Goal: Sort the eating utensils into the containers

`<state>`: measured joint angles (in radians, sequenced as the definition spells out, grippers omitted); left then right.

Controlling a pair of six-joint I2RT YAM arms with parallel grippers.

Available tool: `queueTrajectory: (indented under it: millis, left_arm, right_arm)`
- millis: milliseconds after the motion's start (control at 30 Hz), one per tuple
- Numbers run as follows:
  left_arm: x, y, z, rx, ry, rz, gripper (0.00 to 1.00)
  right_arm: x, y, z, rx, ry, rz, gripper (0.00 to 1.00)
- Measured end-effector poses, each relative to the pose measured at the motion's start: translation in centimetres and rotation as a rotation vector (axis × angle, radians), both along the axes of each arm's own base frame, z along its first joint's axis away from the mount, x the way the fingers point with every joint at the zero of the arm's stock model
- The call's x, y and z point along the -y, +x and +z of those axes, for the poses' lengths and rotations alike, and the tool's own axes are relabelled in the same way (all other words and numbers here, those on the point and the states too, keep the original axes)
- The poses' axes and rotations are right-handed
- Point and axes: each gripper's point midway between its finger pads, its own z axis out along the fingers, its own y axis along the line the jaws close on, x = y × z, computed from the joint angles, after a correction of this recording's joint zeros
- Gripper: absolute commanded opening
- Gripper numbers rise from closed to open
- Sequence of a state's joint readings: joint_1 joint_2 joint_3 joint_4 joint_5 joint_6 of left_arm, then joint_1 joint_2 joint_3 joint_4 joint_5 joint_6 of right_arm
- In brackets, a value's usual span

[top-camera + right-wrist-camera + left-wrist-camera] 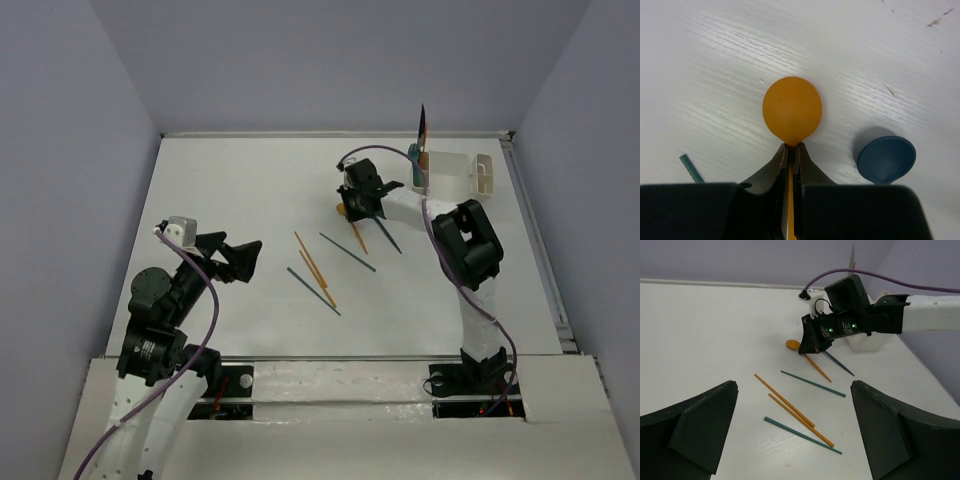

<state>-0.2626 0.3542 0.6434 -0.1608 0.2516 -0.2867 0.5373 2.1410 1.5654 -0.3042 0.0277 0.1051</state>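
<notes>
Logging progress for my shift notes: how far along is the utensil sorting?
Done: a few utensils stand in the white plastic caddy's end cup. In hand: the right tool grips the orange round-bowled spoon. Remaining: the dark blue spoon, four orange and teal chopsticks on the table.

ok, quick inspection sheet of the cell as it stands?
Surface: white table, few small marks.
Job's things: two orange chopsticks and two teal chopsticks loose mid-table; orange spoon; blue spoon beside it; white caddy far right, upright utensils in one end cup.
Clutter: nothing seen.
Claws: right claw shut on orange spoon's handle; left claw open, empty.
Cables: purple cable on each arm.
Surroundings: plain grey walls.
</notes>
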Motion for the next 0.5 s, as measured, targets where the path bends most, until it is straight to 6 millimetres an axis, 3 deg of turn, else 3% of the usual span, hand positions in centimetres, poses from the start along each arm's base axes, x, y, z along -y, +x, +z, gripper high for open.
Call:
queueTrajectory:
  millis: [67, 167, 267, 333, 367, 467, 500]
  left_arm:
    - [0.0, 0.0, 0.0, 0.001, 0.0, 0.0, 0.99]
    - [0.0, -0.1, 0.1, 0.007, -0.002, 0.0, 0.99]
    - [0.0, -0.1, 0.2, 0.008, -0.002, 0.0, 0.99]
    - [-0.1, -0.3, 0.3, 0.014, -0.004, 0.0, 0.99]
    - [-0.1, -0.4, 0.4, 0.019, -0.005, -0.001, 0.99]
    - [0.0, -0.8, 0.8, 0.038, -0.011, -0.011, 0.99]
    - [0.0, -1.1, 1.0, 0.048, -0.013, -0.014, 0.99]
  right_arm:
    - [-0.3, 0.0, 0.8, 0.019, 0.028, 0.004, 0.0]
    - [0.3, 0.0, 4.8, 0.104, 0.073, -0.022, 0.0]
    - [1.9, 0.7, 12.7, 0.289, 0.178, -0.083, 0.0]
    - [6.3, 1.5, 20.3, 0.48, 0.291, -0.204, 0.0]
    - [9.8, 2.0, 24.1, 0.578, 0.34, -0.288, 0.0]
    - [19.4, 2.7, 30.6, 0.797, 0.422, -0.519, 0.0]
    - [23.6, 2.6, 32.2, 0.881, 0.436, -0.627, 0.0]
